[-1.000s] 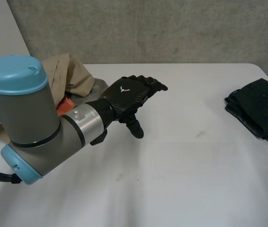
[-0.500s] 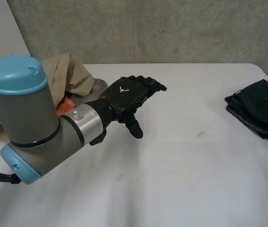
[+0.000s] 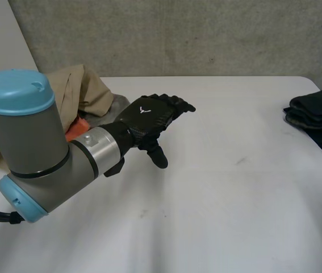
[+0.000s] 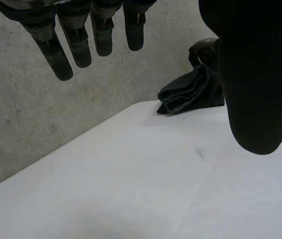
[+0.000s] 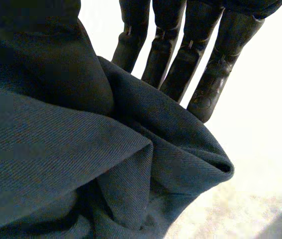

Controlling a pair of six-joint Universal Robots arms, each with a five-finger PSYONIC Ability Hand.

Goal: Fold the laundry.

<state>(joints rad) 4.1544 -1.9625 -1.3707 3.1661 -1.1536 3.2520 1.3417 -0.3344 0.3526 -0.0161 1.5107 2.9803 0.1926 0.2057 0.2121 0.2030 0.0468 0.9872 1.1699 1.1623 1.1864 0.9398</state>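
Note:
A dark folded garment [image 3: 317,116] lies bunched at the table's right edge; in the left wrist view the dark garment [image 4: 193,92] sits far beyond the fingertips. My right hand [image 5: 175,55] is shut on it: the dark cloth [image 5: 81,164] is pinched between the thumb and the straight fingers [image 5: 208,79]. My left hand [image 3: 149,116] hovers over the table left of centre, open, fingers [image 4: 66,55] straight and the thumb [image 4: 255,89] apart, holding nothing.
A pile of laundry [image 3: 84,91] with tan cloth and an orange piece [image 3: 76,126] lies at the back left, behind my left arm. The white table [image 3: 217,187] stretches bare between the left hand and the dark garment. A concrete wall stands behind.
The dark garment has been pulled to the right and bunched up as my right hand closed on it. My left hand has shifted only slightly.

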